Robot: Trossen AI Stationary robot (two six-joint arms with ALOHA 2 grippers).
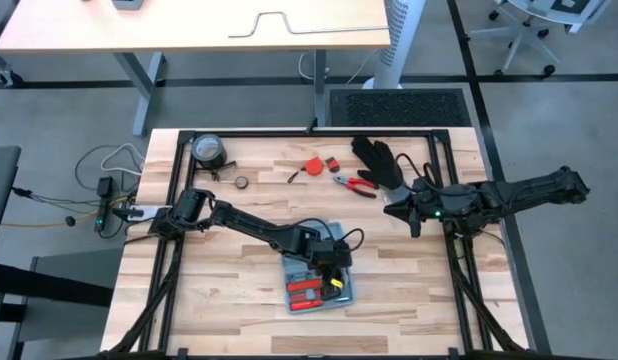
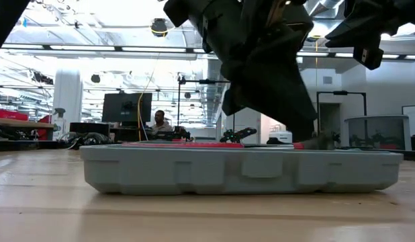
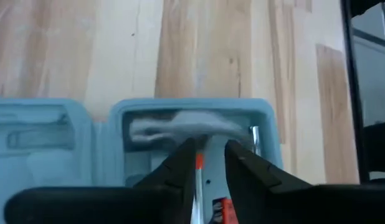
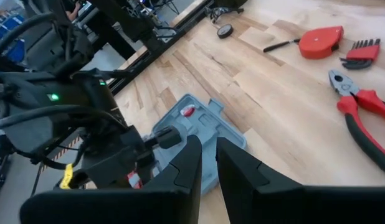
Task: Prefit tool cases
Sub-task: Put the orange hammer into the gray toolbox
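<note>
Plastic, light blue and moulded, made up the tool case [image 1: 319,282], a flat rectangle with rounded corners that lay open on the pale wood-plank table [image 1: 239,310], toward 6 o'clock of the table's middle. Red-handled tools sat in its grey-blue slots, and from table height its side wall showed smooth with a small handle tab. The left gripper [image 3: 210,163] hung over the case, its dark fingers parted only narrowly around a thin orange-tipped metal tool [image 3: 198,163]; I cannot tell whether they actually gripped it. The right gripper [image 4: 208,158] hovered off at 2 o'clock with its fingers a slim gap apart and nothing between them. Toward 12 o'clock lay red-handled pliers [image 1: 356,185], a round red tape measure [image 1: 313,166], a black glove [image 1: 381,160] and a roll of tape [image 1: 208,151]
</note>
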